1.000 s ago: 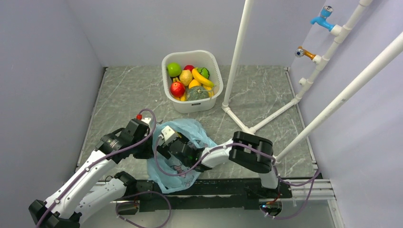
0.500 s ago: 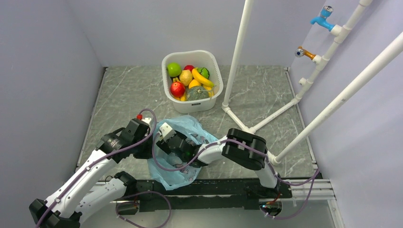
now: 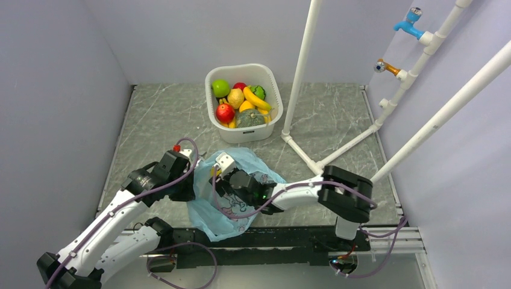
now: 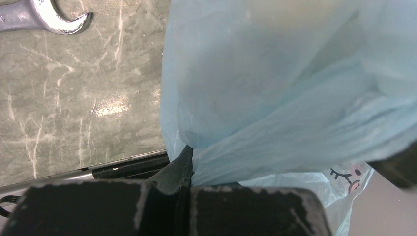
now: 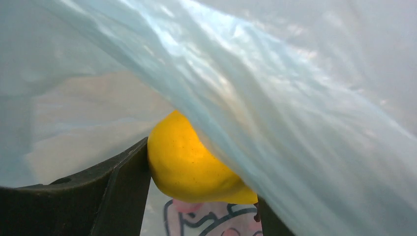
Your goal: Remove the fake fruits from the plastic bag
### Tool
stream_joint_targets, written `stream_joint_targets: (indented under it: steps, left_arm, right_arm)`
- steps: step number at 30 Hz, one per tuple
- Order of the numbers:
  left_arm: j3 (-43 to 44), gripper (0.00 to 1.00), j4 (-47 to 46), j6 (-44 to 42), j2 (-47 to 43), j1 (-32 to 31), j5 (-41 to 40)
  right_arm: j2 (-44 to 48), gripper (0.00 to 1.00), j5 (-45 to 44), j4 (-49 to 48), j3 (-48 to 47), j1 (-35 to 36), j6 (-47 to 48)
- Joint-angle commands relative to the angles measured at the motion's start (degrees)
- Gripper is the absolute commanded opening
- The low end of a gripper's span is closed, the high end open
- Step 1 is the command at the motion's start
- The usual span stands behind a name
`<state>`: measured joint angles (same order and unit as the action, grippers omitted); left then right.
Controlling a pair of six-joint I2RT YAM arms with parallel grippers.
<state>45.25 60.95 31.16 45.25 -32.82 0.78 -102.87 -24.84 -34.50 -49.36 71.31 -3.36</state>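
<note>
The light-blue plastic bag (image 3: 240, 160) lies at the table's near edge between both arms. My left gripper (image 3: 191, 183) is shut on a gathered fold of the bag's left edge (image 4: 189, 157), holding the plastic bag (image 4: 275, 88) up. Inside the bag's mouth, my right gripper (image 3: 220, 174) has a yellow round fruit (image 5: 189, 164) between its fingers, and both fingertips touch it. In the right wrist view the gripper (image 5: 201, 174) is closed on the fruit while the plastic bag (image 5: 295, 98) drapes over its right side. Whatever else the bag holds is hidden.
A white basket (image 3: 241, 67) at the back centre holds several fake fruits, among them a green apple (image 3: 220, 88), a banana (image 3: 256, 98) and a red apple (image 3: 225, 112). A white pipe frame (image 3: 299, 78) stands to its right. A silver wrench (image 4: 44, 17) lies on the marble top.
My right gripper has closed in around the yellow fruit and shifted slightly right and back in the bag; its elbow swung right. The left arm has not moved.
</note>
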Motion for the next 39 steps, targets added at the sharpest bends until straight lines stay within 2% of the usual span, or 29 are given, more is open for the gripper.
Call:
stream_joint_targets:
  steps: [1, 13, 20, 23, 33, 39]
  left_arm:
    - [1.1, 0.0, 0.1, 0.6, -0.1, -0.2, 0.0]
    - [1.2, 0.0, 0.1, 0.6, 0.0, -0.2, 0.1]
    - [1.1, 0.0, 0.1, 0.5, 0.4, -0.2, 0.3]
    - [1.2, 0.0, 0.1, 0.7, 0.5, -0.2, 0.0]
    - [1.1, 0.0, 0.1, 0.6, 0.6, -0.2, 0.0]
    - [1.1, 0.0, 0.1, 0.7, 0.2, -0.2, 0.0]
  right_arm:
    - [7.2, 0.12, 3.2, 0.6, 3.6, 1.6, -5.1]
    - [20.6, 0.07, 9.2, 6.9, 14.3, 6.6, -10.9]
    - [31.2, 0.08, 21.1, 7.0, 13.8, 6.9, -14.8]
    - [33.0, 0.08, 25.3, 2.8, 14.1, 6.9, -17.1]
    - [37.9, 0.09, 32.0, 2.4, 8.1, 6.9, -17.5]
    - [34.7, 0.09, 33.9, -1.7, 7.8, 6.7, -19.4]
